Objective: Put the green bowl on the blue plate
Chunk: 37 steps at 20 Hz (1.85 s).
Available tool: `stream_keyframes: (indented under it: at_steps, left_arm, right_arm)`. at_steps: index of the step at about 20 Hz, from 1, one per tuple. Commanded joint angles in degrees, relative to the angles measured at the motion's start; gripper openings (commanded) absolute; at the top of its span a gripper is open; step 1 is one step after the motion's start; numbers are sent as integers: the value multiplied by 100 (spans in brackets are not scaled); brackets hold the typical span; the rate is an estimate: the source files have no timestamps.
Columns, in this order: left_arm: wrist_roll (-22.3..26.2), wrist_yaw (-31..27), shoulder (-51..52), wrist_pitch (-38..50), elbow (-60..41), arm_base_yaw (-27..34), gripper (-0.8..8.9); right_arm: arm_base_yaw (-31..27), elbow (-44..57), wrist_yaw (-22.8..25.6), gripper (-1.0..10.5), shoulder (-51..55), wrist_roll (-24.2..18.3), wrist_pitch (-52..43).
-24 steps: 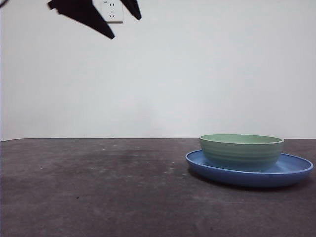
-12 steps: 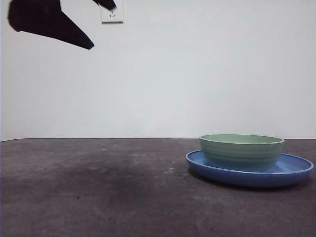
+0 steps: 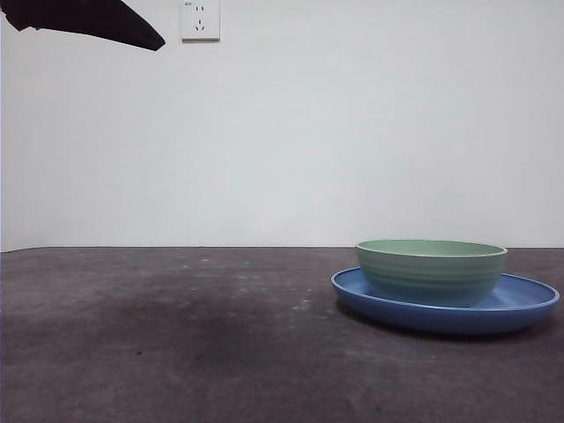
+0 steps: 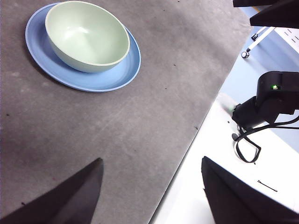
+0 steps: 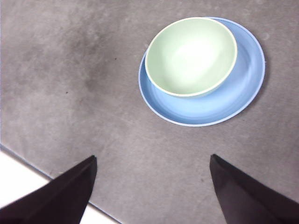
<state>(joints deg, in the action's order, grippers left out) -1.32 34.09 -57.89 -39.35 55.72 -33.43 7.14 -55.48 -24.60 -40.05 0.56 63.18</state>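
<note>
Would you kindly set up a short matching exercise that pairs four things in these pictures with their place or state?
Things:
1. pale mint-green glossy bowl
2. wide glossy blue plate
3. white wall socket
4. left tool

Descriptions:
A. lies flat on the dark grey table
B. open and empty, away from the dishes
C. stands on the plate
D. fixed on the wall

Pairs: 1-C, 2-A, 3-D, 4-B

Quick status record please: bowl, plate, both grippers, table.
green bowl: upright, empty, resting on the plate, off-centre
blue plate: flat on the table, bowl on it
left gripper: open, holding nothing, high above the table's edge
right gripper: open, holding nothing, high above the table
table: dark grey
task state: looks done
</note>
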Motion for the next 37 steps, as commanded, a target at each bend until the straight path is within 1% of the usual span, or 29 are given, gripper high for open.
stream_keyframes:
  at_steps: [1, 6, 7, 9, 14, 19, 22, 23, 25, 29, 32, 35, 37]
  left_arm:
    - [87, 28, -31, 20, 57, -39, 339]
    - [90, 28, -31, 17, 57, -39, 339]
    - [90, 28, -31, 20, 57, -39, 339]
    - [90, 28, -31, 17, 57, -39, 339]
    - [127, 28, -31, 17, 57, -39, 339]
    - [136, 28, -31, 9, 57, -39, 340]
    - [136, 28, -31, 4, 57, -39, 339]
    - [136, 28, -31, 9, 57, -39, 339]
    - [136, 28, -31, 7, 57, -39, 339]
    - [133, 28, -31, -4, 57, -39, 339]
    - [133, 26, -31, -4, 57, -39, 339]
    - [136, 26, -31, -2, 57, -39, 339]
    - [133, 26, -31, -2, 57, -39, 339]
  right_arm:
    - [22, -118, 446, 387, -39, 282, -37]
    - [11, -109, 1690, 387, -173, 658, -214]
    - [-4, -109, 1858, 387, -247, 713, -289]
    - [-68, -109, 1902, 387, -442, 785, -452]
    - [-299, -109, 1799, 387, -1209, 820, -994]
    - [-861, -109, 1196, 386, -2800, 645, -1777]
    - [-1005, -109, 863, 386, -3644, 584, -2208]
    - [-1005, -109, 754, 385, -3906, 516, -2380]
    - [-994, -109, 741, 333, -4343, 494, -2658]
    - [-990, -109, 483, 322, -4983, 494, -3027]
    - [-979, -109, 444, 279, -5276, 479, -3198]
    - [-951, -109, 197, 244, -5471, 479, -3392]
    - [-894, -109, 210, 187, -5525, 479, -3453]
